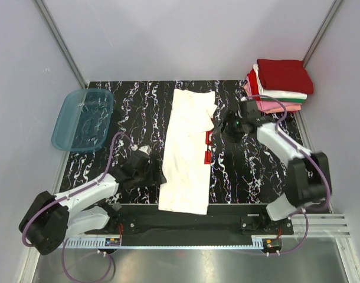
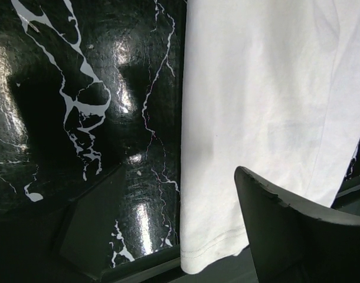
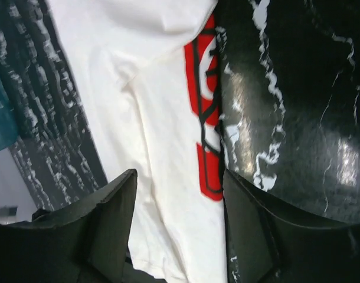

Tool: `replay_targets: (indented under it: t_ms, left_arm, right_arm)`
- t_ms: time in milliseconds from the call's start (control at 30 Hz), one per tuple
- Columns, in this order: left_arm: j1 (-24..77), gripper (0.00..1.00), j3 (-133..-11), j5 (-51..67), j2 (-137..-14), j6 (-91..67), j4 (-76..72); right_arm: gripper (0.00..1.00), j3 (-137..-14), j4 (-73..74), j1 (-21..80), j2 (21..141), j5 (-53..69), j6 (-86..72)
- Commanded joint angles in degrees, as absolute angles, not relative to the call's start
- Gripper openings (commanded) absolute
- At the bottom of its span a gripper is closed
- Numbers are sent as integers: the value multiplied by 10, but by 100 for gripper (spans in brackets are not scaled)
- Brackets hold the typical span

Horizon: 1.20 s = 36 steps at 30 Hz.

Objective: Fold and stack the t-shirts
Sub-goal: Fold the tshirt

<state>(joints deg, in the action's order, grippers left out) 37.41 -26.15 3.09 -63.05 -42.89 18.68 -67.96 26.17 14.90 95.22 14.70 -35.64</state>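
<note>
One white cloth t-shirt (image 1: 186,150) lies flat mid-table on the black white-veined marbled tabletop (image 1: 257,171). It is folded lengthwise into a narrow strip, with its red lettered print (image 1: 208,147) peeking out at the right edge. Crosswise folds not done, not on the pile yet. Done so far: the stack of folded tees (image 1: 280,88) at the far right corner, dark red on top, white and pink under it. The strip looks like the last loose one. The left gripper (image 1: 153,173) is just beside the strip's near-left edge, fingers spread wide, nothing in them. The right gripper (image 1: 222,128) is just beside the right edge by the print, jaws apart, empty, cloth showing below the gap. Containers: a translucent teal plastic tub (image 1: 79,124) at far left, well apart from the shirt, nothing visible inside
</note>
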Motion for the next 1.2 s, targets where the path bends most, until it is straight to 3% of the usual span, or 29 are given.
replay_targets:
  t_ms: [0, 267, 533, 800, 1167]
  left_arm:
    - [376, 83, -223, 41, -612, -449, 193]
    - [403, 80, -147, 75, -528, -504, 206]
    - [458, 73, -113, 79, -461, -558, 259]
    - [495, 68, -79, 88, -455, -599, 233]
    - [532, 61, -71, 78, -460, -627, 250]
  right_arm:
    - [68, -562, 244, 175, 833, 161, -402]
    - [70, -327, 236, 399, 666, 82, -573]
    - [68, -287, 249, 562, 643, 23, -699]
    - [67, -267, 189, 615, 702, 18, -740]
    - [49, -252, 159, 646, 724, 8, -763]
